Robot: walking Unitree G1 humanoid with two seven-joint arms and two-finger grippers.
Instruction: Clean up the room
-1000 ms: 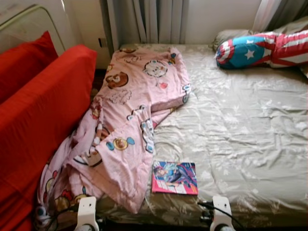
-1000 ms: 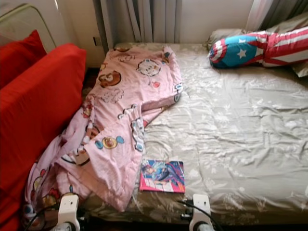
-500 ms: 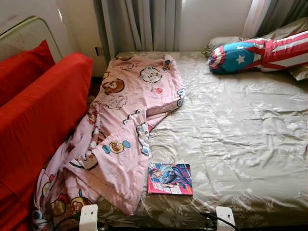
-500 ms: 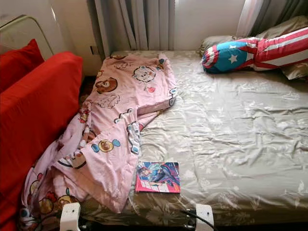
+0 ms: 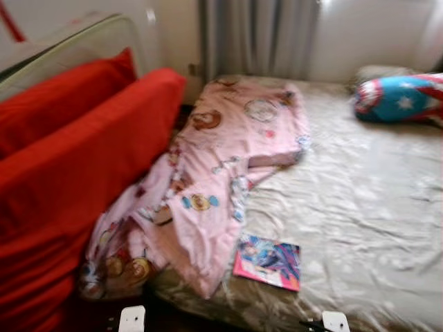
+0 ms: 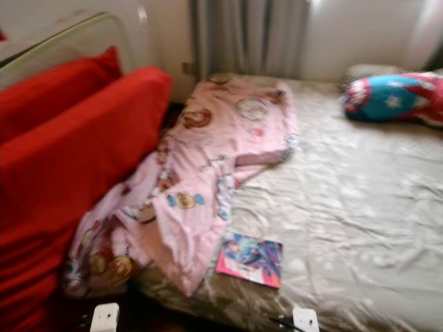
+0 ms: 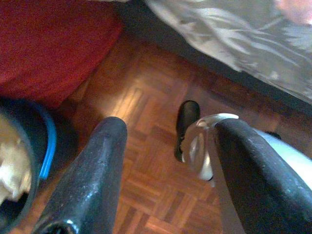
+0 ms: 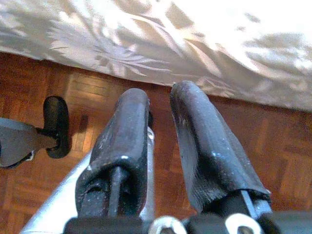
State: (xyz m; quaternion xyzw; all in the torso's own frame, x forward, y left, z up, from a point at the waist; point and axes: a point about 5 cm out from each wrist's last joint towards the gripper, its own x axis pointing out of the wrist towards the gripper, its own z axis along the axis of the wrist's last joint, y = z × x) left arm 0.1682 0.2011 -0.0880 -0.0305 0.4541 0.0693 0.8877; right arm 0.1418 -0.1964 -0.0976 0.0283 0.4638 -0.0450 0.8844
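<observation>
**Camera swings left along the bed; both arms hang low**

Since half a second ago the whole head view has shifted: the red sofa (image 5: 76,173) now takes up far more of the left side and the bed (image 5: 374,207) sits further right, so the camera has turned, and the picture is blurred. The things on the bed lie as they did.

A pink blanket (image 5: 221,173) with cartoon prints runs from the bed's far left corner down its left edge and spills off the near left corner toward the floor, against the sofa. A magazine (image 5: 268,261) with a pink and blue cover lies flat near the bed's front edge, just beside the blanket's lower hem. A red, white and blue star pillow (image 5: 398,98) rests at the far right corner. Grey curtains (image 5: 259,38) hang behind the bed's far edge.

The left gripper (image 7: 165,175) hangs over the wooden parquet floor (image 7: 146,146), its fingers spread well apart and holding nothing; the bed's sheet edge and the sofa's red cloth lie beyond it, and a dark bin with a blue rim (image 7: 29,156) stands close by. The right gripper (image 8: 158,146) also hangs above the floor in front of the bed's draped sheet, its fingers drawn nearly together with a narrow gap and nothing between them.
</observation>
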